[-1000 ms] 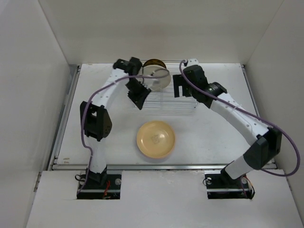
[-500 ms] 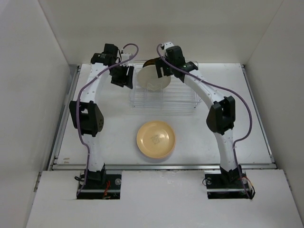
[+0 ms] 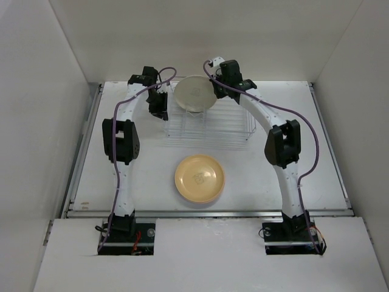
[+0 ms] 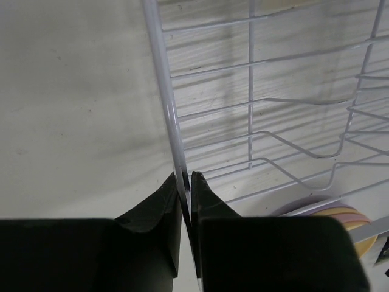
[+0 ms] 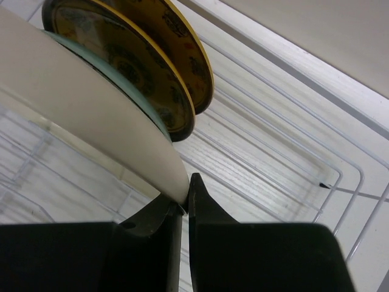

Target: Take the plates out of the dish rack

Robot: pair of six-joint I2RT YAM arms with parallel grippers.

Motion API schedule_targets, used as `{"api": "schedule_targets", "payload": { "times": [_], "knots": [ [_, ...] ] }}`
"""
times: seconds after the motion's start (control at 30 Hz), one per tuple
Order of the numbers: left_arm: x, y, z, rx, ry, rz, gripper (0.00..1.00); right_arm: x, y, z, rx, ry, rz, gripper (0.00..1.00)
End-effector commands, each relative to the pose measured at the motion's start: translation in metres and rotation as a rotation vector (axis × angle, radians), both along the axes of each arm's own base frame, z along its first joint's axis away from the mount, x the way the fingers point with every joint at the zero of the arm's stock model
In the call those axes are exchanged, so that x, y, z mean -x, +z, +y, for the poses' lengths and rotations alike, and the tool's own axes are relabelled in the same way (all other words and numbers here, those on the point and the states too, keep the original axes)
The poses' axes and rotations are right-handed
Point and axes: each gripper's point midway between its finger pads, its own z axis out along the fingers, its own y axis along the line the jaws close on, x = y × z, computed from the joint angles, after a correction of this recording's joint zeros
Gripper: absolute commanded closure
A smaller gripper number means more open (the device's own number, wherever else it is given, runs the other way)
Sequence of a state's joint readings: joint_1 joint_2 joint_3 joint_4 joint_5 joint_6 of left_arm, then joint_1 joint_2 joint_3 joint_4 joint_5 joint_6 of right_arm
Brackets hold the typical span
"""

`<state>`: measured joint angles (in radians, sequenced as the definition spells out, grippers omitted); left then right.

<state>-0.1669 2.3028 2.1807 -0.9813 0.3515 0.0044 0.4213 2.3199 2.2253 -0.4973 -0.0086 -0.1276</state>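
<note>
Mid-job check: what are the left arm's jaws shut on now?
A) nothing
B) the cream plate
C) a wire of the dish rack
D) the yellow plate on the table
C: the left wrist view shows the left arm's jaws pinched on a wire of the dish rack; the cream plate is in the right arm's jaws.

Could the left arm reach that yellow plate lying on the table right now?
Probably not straight away. The left gripper is shut on the dish rack at its side wire, so it would have to let go first. Otherwise nothing stands between the rack and the yellow plate.
</note>
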Motion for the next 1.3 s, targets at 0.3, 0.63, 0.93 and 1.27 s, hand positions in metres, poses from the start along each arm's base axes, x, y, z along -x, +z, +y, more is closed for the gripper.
{"api": "schedule_targets", "payload": {
  "times": [0.3,0.63,0.93,1.27],
  "knots": [
    [0.019,0.014,-0.009,0.086,0.168,0.074,1.0,0.019,0.152,-0.016,-0.126,-0.065,-0.3,1.0],
    [0.033,0.023,-0.015,0.115,0.173,0.077,1.0,0.095,0.16,-0.015,-0.168,0.041,-0.137,1.0],
    [0.034,0.034,-0.017,0.129,0.159,0.056,1.0,0.272,0.017,0.002,-0.041,0.296,0.557,1.0],
    [0.035,0.043,-0.015,0.121,0.131,0.024,0.98,0.334,-0.052,0.008,0.061,0.345,0.8,0.65]
  ]
}}
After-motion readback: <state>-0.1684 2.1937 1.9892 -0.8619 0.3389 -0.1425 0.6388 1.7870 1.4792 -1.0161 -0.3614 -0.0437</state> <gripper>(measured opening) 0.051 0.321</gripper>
